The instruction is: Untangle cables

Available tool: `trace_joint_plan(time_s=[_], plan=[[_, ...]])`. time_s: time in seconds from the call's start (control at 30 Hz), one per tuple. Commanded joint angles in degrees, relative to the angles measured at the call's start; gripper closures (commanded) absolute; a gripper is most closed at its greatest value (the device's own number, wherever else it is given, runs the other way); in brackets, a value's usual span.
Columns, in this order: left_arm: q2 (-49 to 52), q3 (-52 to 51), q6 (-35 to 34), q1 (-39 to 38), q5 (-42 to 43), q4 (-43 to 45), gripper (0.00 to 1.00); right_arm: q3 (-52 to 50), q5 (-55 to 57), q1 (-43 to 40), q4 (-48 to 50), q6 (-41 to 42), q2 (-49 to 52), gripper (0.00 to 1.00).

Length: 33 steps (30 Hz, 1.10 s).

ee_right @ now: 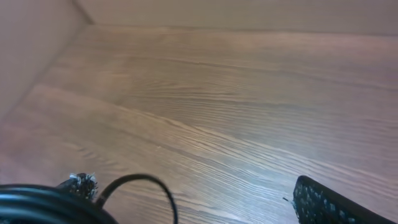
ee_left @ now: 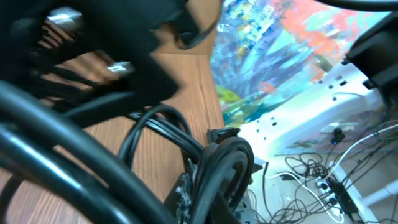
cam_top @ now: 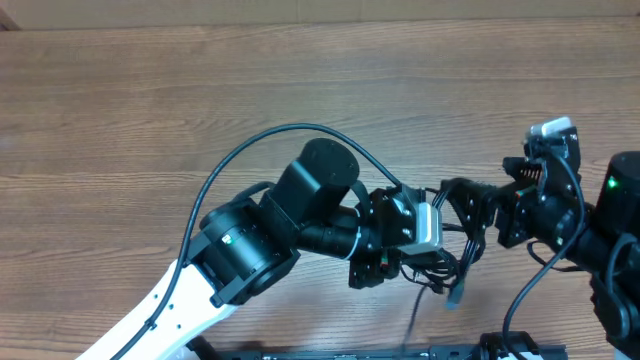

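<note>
**Item 1. Table** (cam_top: pixel 150 110): wood-grain top. Its far edge ran straight along the top of the overhead view, against a pale wall. The widest open room lay across the left half and the far strip, all bare wood.

**Item 2. Left arm** (cam_top: pixel 250 250): a white link entered from the near-left corner, and black joints reached right to mid-table. Its own thick black lead (cam_top: pixel 260 145) arched over it.

**Item 3. Left gripper** (cam_top: pixel 378 268): sat close to the near edge with its fingers pressed together. Whether a cord lay between them could not be told. Its wrist view was tilted and blurred. It showed the table's edge (ee_left: pixel 214 93) and, past it, a painted sheet (ee_left: pixel 280 50) and loose wires (ee_left: pixel 311 168).

**Item 4. Cables** (cam_top: pixel 442 262): a small black bunch just right of the left gripper, between the two grippers and near the near edge. Contact with either gripper was unclear. One silver-tipped plug (cam_top: pixel 455 296) trailed out toward the near side.

**Item 5. Right gripper** (cam_top: pixel 468 205): just far-right of the bunch, fingers spread wide. Both fingertips (ee_right: pixel 323 202) showed low in its wrist view, with bare wood ahead up to the wall.

**Item 6. Right arm** (cam_top: pixel 600 230): black, crowded against the right edge, with a green light (cam_top: pixel 610 183) lit.

**Item 7. Rail** (cam_top: pixel 400 352): black, along the near edge.
</note>
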Motion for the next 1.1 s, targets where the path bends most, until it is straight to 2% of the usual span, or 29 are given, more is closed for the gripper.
trace_joint_plan(time_s=[0.0, 0.33, 0.5, 0.67, 0.93, 1.0, 1.07], plan=[[-0.3, 0.9, -0.3, -1.4, 6.3, 0.0, 0.96, 0.2, 13.7, -0.3, 0.9, 5.9, 1.4, 0.0], [-1.2, 0.9, -0.3, -1.3, 7.6, -1.8, 0.96, 0.2, 37.2, -0.3, -2.3, 17.5, 5.5, 0.0], [-1.3, 0.9, -0.3, -0.7, 6.3, -3.4, 0.96, 0.1, 38.0, -0.3, -4.5, 20.3, 8.8, 0.0], [-1.3, 0.9, -0.5, -0.5, -0.1, -4.1, 0.96, 0.1, 38.0, -0.3, -6.3, 20.3, 9.4, 0.0], [-1.6, 0.9, -13.7, -0.5, -18.5, -4.7, 0.96, 0.1, 39.0, -0.3, -9.4, 20.7, 9.4, 0.0], [-1.6, 0.9, -19.8, -0.3, -23.6, -5.2, 0.96, 0.1, 39.0, -0.3, -10.9, 21.8, 9.4, 0.0], [-1.6, 0.9, -27.1, 1.6, -23.8, -4.8, 0.96, 0.1, 39.0, -0.3, -12.6, 22.5, 9.4, 0.0]])
